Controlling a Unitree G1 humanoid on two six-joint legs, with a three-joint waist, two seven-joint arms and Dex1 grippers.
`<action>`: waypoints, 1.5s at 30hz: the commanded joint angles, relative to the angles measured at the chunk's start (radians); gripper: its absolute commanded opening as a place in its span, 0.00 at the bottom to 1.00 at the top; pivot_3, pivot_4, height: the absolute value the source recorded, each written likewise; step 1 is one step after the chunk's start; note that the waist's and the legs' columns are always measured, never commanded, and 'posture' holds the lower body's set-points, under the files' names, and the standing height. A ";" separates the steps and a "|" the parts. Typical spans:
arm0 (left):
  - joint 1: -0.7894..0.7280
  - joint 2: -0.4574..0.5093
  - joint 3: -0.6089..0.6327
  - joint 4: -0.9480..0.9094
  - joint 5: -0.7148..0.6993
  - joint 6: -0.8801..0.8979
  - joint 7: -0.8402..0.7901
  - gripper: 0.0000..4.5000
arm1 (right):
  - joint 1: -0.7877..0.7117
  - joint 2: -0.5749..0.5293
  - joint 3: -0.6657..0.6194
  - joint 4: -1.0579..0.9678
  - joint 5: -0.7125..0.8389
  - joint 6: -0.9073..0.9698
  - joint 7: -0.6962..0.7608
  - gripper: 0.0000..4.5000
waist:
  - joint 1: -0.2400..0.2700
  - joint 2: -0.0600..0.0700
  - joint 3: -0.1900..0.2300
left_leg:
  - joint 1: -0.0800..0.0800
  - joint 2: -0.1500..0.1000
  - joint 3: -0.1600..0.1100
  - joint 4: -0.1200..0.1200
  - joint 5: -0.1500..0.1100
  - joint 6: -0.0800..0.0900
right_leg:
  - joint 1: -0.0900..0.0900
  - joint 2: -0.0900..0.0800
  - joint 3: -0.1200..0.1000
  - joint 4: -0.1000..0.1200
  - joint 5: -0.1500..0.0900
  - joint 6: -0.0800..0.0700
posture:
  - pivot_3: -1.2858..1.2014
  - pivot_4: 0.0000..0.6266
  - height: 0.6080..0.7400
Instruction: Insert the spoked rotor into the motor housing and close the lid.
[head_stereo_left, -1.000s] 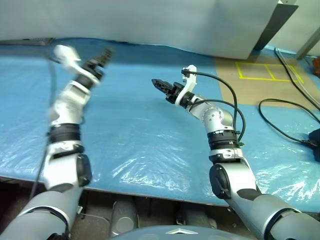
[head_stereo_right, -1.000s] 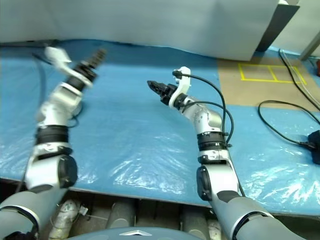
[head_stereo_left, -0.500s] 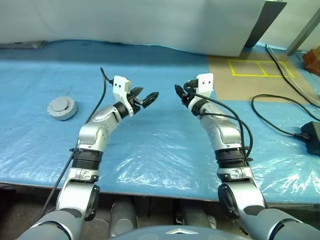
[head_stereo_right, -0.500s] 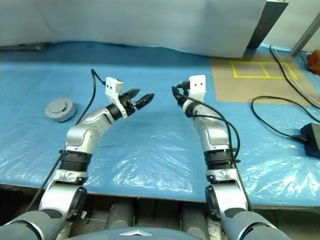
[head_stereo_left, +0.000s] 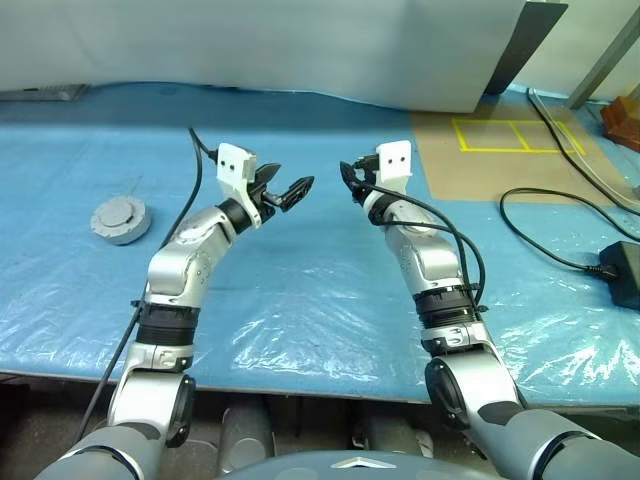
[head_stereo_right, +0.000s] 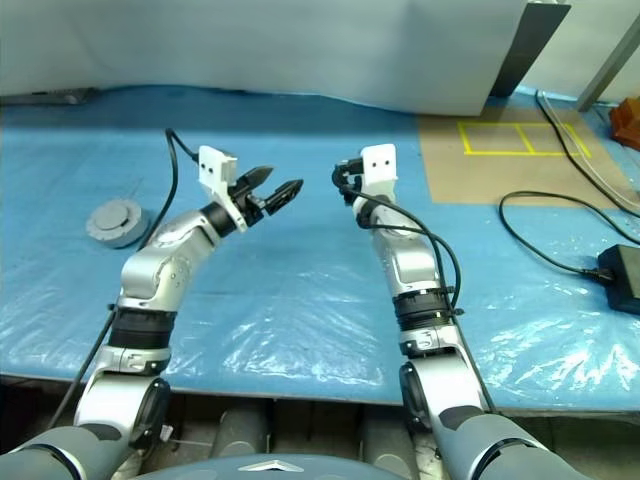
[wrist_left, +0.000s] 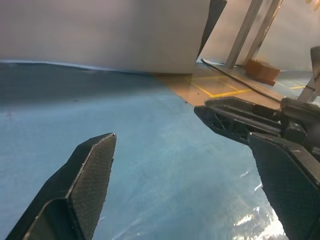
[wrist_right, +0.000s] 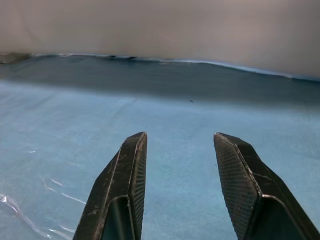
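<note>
Above the middle of the blue-covered counter (head_stereo_left: 330, 290), both arms are now hanging side by side where a second ago they were flung wide apart: the left arm has been swinging in from high on the left, and the right wrist has been rolling so its pincer faces forward. The left pincer (head_stereo_left: 288, 190) is standing spread wide and empty, its tips nearly meeting the right pincer (head_stereo_left: 349, 180), which is standing partly spread with nothing between its flat, ribbed black fingers (wrist_right: 125, 180). This looks like a settling into a ready pose; no part is in hand, so the task is barely begun. The only task piece showing is a round grey cap-topped disc, seemingly the lid (head_stereo_left: 121, 217) or the closed housing, lying flat on the counter well to the left of the left arm. The cover is a thin, glossy, wrinkled plastic sheet, likely slippery under a smooth metal part. A black cable (head_stereo_left: 560, 235) is looping over bare brown board on the right.
</note>
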 joint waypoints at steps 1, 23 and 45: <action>0.011 -0.002 0.021 -0.088 -0.009 0.005 0.028 0.99 | 0.001 0.022 0.026 -0.025 -0.025 -0.050 -0.010 0.48 | 0.000 0.000 0.000 | 0.000 0.000 0.000 0.000 0.000 0.000 | 0.000 0.000 0.000 0.000 0.000 0.000 | 0.52 0.24 1.00; 0.000 -0.023 0.059 -0.069 -0.004 0.024 0.119 0.99 | -0.031 0.065 0.034 0.072 -0.044 -0.128 -0.018 0.48 | 0.000 0.000 0.000 | 0.000 0.000 0.000 0.000 0.000 0.000 | 0.000 0.000 0.000 0.000 0.000 0.000 | 0.52 0.24 1.00; -0.027 -0.036 0.027 -0.003 0.055 -0.033 0.079 0.99 | -0.024 0.032 0.023 0.050 -0.071 -0.157 -0.047 0.48 | 0.000 0.000 0.000 | 0.000 0.000 0.000 0.000 0.000 0.000 | 0.000 0.000 0.000 0.000 0.000 0.000 | 0.52 0.24 1.00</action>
